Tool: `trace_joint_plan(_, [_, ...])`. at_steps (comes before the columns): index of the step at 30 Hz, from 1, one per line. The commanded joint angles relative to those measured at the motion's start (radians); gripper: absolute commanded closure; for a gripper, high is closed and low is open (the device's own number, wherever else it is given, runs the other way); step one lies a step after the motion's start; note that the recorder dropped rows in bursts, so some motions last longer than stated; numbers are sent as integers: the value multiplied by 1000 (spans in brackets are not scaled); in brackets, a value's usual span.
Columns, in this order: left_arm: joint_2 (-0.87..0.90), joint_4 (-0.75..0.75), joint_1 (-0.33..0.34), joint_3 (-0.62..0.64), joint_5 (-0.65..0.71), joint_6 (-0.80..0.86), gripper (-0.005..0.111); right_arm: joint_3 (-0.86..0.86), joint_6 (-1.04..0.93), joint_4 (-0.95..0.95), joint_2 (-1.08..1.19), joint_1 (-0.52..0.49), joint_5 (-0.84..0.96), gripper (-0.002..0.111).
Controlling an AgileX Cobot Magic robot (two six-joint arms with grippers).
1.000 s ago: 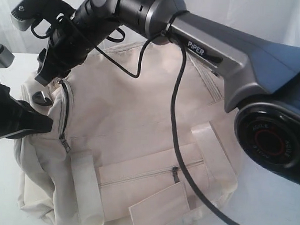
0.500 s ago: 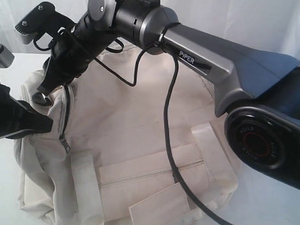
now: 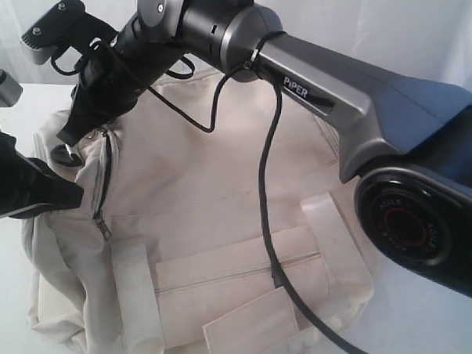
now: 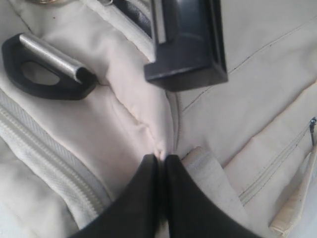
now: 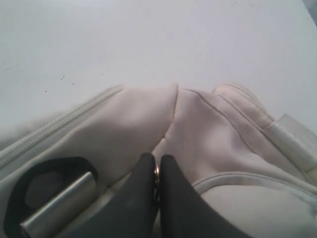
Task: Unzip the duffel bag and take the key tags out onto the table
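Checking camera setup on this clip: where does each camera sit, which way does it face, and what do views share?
Exterior: off the arms, raised on the pocket side, looking down on the duffel bag; the right arm crosses it, the left gripper at the edge.
Left wrist: on the left arm, looking along its shut fingertips pinching bag fabric.
Right wrist: on the right arm, looking past the shut right gripper, over the bag to the table.
Shared: both wrist views show the black D-ring.
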Motion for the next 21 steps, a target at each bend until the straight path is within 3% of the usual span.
trace_joint_plan(1, [-6,-22,-8,9,44,2,107,-8,6,-8,-33,-3,-49,108])
trace_joint_plan(21, [-6,-22,-8,9,46,2,107,-6,95,21,-1,-62,-322,108])
